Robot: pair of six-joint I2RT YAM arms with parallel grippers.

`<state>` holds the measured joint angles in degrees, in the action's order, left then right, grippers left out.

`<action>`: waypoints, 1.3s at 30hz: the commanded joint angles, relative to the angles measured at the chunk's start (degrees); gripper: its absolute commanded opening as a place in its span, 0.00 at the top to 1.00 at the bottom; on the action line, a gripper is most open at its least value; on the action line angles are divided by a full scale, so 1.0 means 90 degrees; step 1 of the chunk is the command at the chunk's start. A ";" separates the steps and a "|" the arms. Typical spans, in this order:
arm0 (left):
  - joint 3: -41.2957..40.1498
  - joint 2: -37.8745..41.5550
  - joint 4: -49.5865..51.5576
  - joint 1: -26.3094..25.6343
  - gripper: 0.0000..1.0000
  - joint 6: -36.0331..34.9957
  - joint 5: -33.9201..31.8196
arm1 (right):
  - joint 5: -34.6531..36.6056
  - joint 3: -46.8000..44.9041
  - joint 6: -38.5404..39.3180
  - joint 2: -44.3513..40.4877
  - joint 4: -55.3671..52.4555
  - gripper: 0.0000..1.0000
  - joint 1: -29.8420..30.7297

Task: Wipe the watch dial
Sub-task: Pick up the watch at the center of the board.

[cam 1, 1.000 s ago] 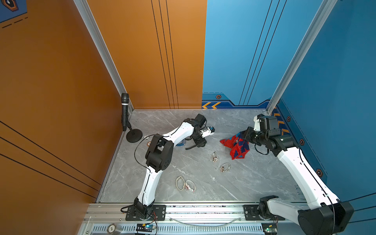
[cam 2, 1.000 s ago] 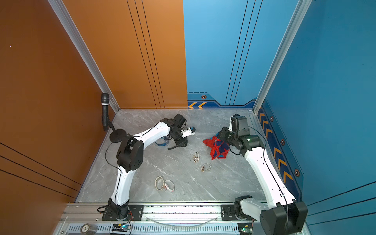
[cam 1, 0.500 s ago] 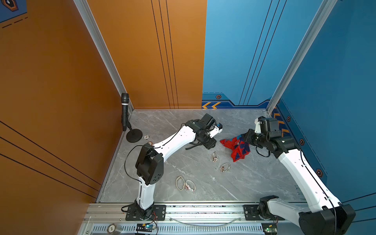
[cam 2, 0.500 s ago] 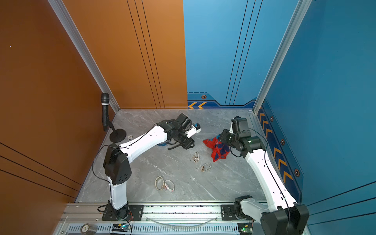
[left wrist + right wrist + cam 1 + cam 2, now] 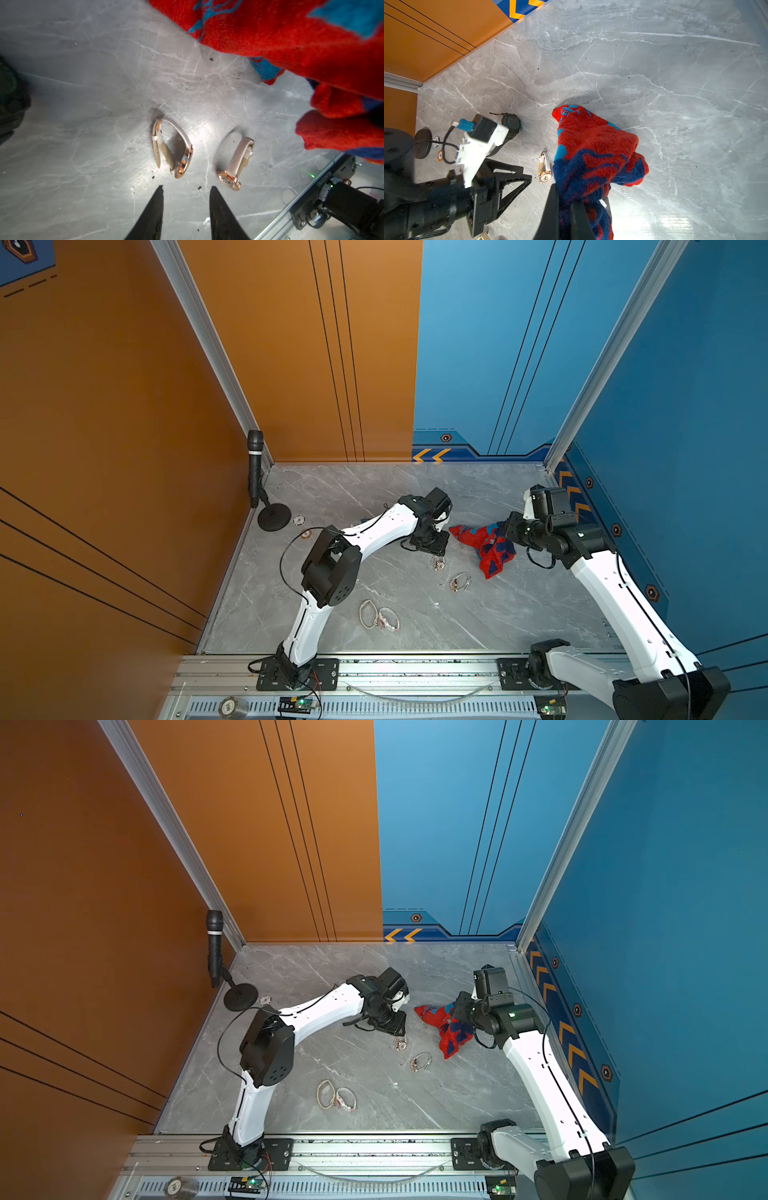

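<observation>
Two rose-gold watches with pale straps lie on their sides on the grey marble table. One watch (image 5: 182, 166) (image 5: 438, 563) sits just beyond my left gripper (image 5: 187, 188) (image 5: 432, 545), which hangs open over the table with nothing between its fingers. The other watch (image 5: 229, 180) (image 5: 460, 581) lies beside it, its dial turned toward the gripper. My right gripper (image 5: 566, 207) (image 5: 509, 529) is shut on a red and blue cloth (image 5: 591, 149) (image 5: 486, 545), which droops to the table close to the watches.
A black watch (image 5: 510, 123) lies behind the left arm. Two more pale watches (image 5: 368, 614) (image 5: 388, 619) lie near the front. A microphone stand (image 5: 274, 517) and two chips (image 5: 298, 520) (image 5: 306, 534) sit at the left wall. A metal rail (image 5: 374, 672) runs along the front.
My left arm has swung right, away from the black watch, and come over the rose-gold watches, its jaws narrowing. The right arm and cloth have barely shifted.
</observation>
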<state>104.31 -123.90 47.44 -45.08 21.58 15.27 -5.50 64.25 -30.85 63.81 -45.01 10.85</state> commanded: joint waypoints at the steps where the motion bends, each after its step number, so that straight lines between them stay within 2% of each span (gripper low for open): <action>1: 0.0341 -0.0276 0.0119 -0.0005 0.63 0.0306 0.0081 | 0.0124 -0.0196 0.0147 -0.0101 -0.0094 1.00 -0.0035; 24: 0.1451 -0.1283 0.0731 -0.0109 0.71 0.0279 -0.0161 | -0.0209 -0.0487 0.0117 0.0001 0.0241 1.00 -0.0045; 39: 0.1677 -0.1578 0.0964 -0.0196 0.76 0.0229 -0.0298 | -0.0258 -0.0557 0.0117 -0.0020 0.0303 1.00 -0.0064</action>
<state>118.21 -136.40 53.80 -46.06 24.03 13.85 -7.31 60.05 -30.65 63.90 -43.88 10.72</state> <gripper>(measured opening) 0.238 0.047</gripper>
